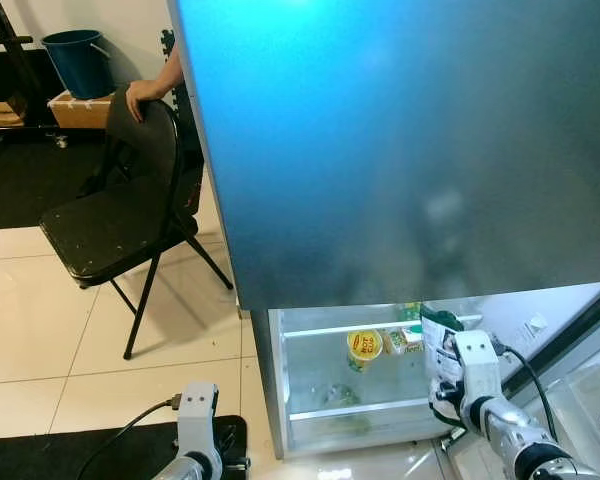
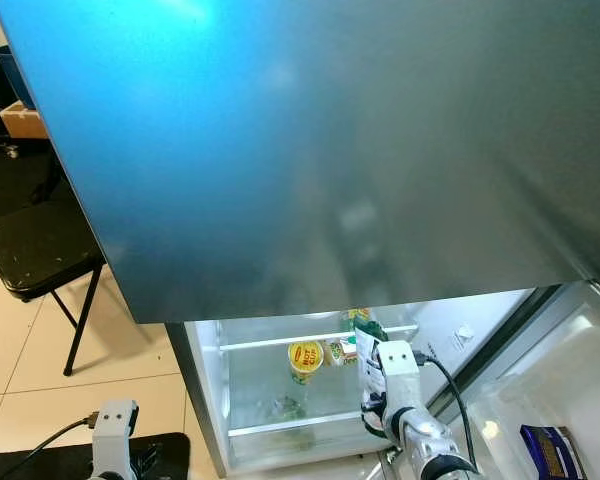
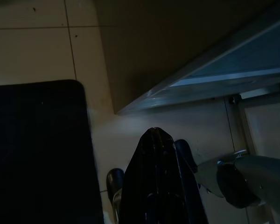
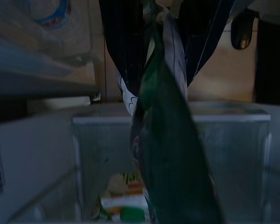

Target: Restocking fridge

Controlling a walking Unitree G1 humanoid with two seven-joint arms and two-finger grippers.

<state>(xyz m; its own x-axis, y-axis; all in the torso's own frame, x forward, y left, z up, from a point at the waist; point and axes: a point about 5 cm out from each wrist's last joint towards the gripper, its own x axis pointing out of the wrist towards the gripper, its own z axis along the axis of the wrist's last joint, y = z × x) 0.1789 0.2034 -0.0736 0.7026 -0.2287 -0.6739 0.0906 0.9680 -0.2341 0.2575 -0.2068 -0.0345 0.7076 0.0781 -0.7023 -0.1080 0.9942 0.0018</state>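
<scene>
The fridge (image 1: 400, 150) takes up most of the head views, a tall box with a smooth, matte blue-grey front that throws back a soft blur of light. Its lower compartment stands open and lit from inside, with white plastic walls and a thin glass shelf (image 1: 380, 328) running across. The open door (image 2: 550, 400) swings out to the robot's right, a moulded white liner with a dark blue packet (image 2: 548, 452) lying in its bin.

To the left, on glossy cream floor tiles (image 1: 40, 330), stands a black folding chair (image 1: 120, 215) with a scuffed padded seat and thin metal legs. A person's hand (image 1: 145, 92) rests on top of its backrest. Behind it a blue bucket (image 1: 78, 60) sits on a cardboard box (image 1: 80, 108).

A black mat (image 3: 37, 149) lies on the floor below the left gripper (image 3: 154, 140), which hangs low with its fingers pressed together and holding nothing.

The right gripper (image 4: 151, 28) is at the mouth of the open compartment, its fingers clamped on the lower, white part of a crinkled green and white pouch (image 4: 170, 154), whose green end sticks up just in front of the shelf.

On the shelf stand a round yellow-lidded cup (image 1: 364, 346) and small cartons (image 1: 405, 338).
</scene>
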